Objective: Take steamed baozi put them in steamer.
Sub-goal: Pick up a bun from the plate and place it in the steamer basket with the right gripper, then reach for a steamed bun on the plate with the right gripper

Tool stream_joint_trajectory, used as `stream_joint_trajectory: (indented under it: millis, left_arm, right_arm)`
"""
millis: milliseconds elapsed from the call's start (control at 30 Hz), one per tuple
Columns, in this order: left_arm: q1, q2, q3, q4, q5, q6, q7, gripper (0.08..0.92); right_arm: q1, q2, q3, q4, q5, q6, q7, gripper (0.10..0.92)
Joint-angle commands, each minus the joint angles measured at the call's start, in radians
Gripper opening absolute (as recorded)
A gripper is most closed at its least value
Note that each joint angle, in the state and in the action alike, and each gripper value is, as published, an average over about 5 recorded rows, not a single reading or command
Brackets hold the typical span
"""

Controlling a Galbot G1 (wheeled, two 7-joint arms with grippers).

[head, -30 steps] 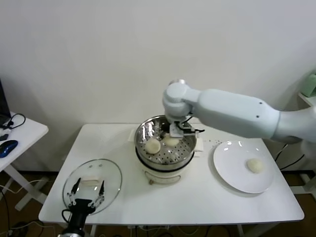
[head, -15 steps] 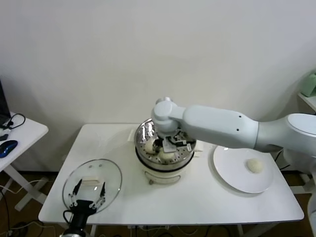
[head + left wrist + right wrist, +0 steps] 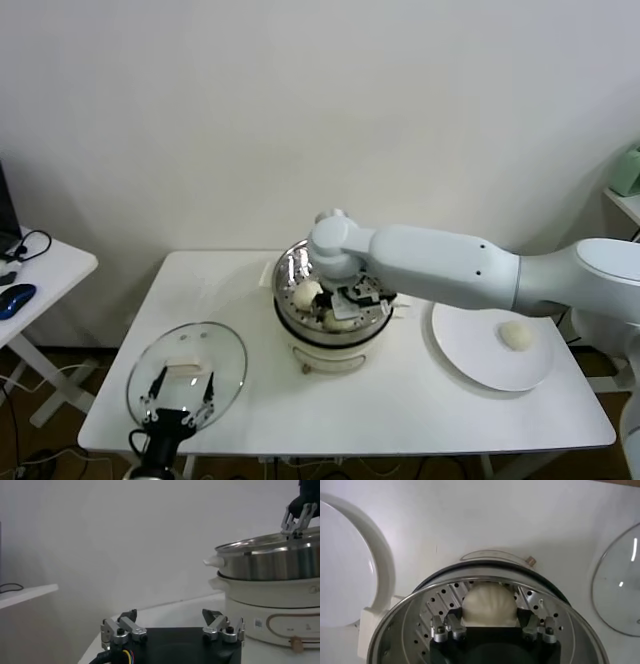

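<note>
The steamer (image 3: 300,348), a shiny steel pot on a cream base, stands mid-table. My right gripper (image 3: 343,305) reaches down inside it, shut on a steamed baozi (image 3: 488,604) just above the perforated tray (image 3: 440,597). Its fingers (image 3: 454,623) press the bun's two sides. A second baozi (image 3: 307,292) lies loose in the steamer beside it. One more baozi (image 3: 517,335) rests on the white plate (image 3: 470,355) at the right. My left gripper (image 3: 180,398) hangs open near the table's front left edge, with nothing in it.
A round glass lid (image 3: 190,362) lies flat on the table at the front left, under my left gripper. In the left wrist view the steamer (image 3: 270,575) rises to one side. A side table with a blue mouse (image 3: 15,298) stands at far left.
My right arm has swung left and lowered its gripper with the baozi deeper into the steamer. The left arm stays in place.
</note>
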Motion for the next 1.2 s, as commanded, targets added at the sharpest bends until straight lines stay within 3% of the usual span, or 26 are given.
stream_joint_trajectory:
  millis: [33,200,467,933,1033,1200]
  left_arm:
    - [0.000,0.000,0.000,0.005,0.001,-0.002,-0.001,0.823]
    - [-0.001,0.001,-0.002,0.009,0.000,-0.003,-0.002,0.823]
    - [-0.002,0.000,-0.002,0.010,0.000,-0.003,-0.002,0.823]
    - [-0.008,-0.001,0.005,0.013,0.006,-0.004,-0.003,0.823]
    - [-0.009,-0.001,0.010,0.011,0.009,-0.004,-0.003,0.823]
    - [-0.017,0.001,0.018,0.001,0.010,0.001,-0.003,0.823]
  right_arm:
    - [-0.009,0.000,-0.002,0.000,-0.006,0.009,0.004,0.712]
    - [-0.010,-0.007,-0.004,0.003,-0.009,0.010,0.015,0.718]
    - [0.004,-0.023,-0.003,0.002,0.013,0.017,0.022,0.819]
    - [0.107,-0.120,0.058,-0.014,0.130,0.014,0.027,0.823]
    - [0.157,-0.167,0.056,-0.030,0.203,-0.038,0.020,0.823]
    - [0.296,-0.294,-0.060,-0.106,0.516,-0.287,-0.003,0.823]
